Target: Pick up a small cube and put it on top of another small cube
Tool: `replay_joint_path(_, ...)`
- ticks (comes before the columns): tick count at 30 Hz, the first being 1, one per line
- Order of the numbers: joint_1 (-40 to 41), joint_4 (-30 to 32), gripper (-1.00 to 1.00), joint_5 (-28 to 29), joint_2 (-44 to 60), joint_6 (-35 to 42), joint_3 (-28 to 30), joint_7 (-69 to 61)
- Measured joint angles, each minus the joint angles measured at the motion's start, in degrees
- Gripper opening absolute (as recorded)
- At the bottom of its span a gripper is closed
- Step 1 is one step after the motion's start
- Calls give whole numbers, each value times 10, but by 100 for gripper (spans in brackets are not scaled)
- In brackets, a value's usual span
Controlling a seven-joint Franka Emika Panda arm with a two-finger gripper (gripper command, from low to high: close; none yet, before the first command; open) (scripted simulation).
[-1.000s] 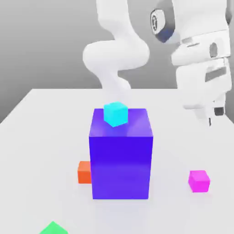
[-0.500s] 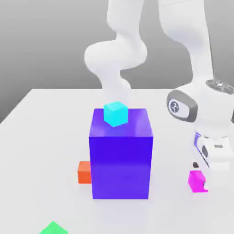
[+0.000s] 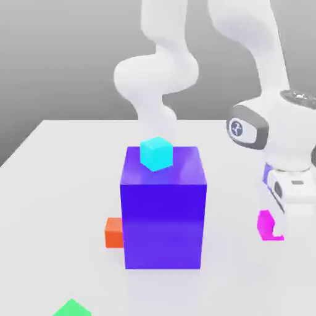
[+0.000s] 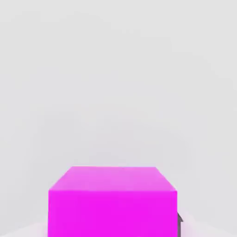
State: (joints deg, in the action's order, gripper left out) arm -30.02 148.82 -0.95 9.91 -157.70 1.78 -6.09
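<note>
A: Exterior view first: the big blue-purple block (image 3: 163, 207) stands mid-table with a small cyan cube (image 3: 155, 153) on top, and the white arm's gripper (image 3: 276, 227) is down at that view's right, clamped on the small bright magenta-pink cube (image 3: 266, 224)

B: Is the grip sound?

A: Likely, but the hand view shows the magenta cube (image 4: 112, 202) sitting low at the fingers, so a shallow pinch could let it twist or drop on the lift

B: And the target?

A: The small bright green cube (image 3: 72, 308) lies at the near edge, well apart. A low carry could clip the block or nudge the small orange-red cube (image 3: 113, 232); an off-centre release would tip the stack
</note>
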Motion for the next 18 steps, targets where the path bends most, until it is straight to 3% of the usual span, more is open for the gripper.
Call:
replay_joint_path(11,173,-155,-100,-82,57,111,166,87)
replay_joint_path(15,241,-212,-100,-142,136,88,179,86)
replay_joint_path(16,250,-217,100,-154,153,77,173,81)
replay_joint_path(18,250,-217,100,-154,153,77,173,81)
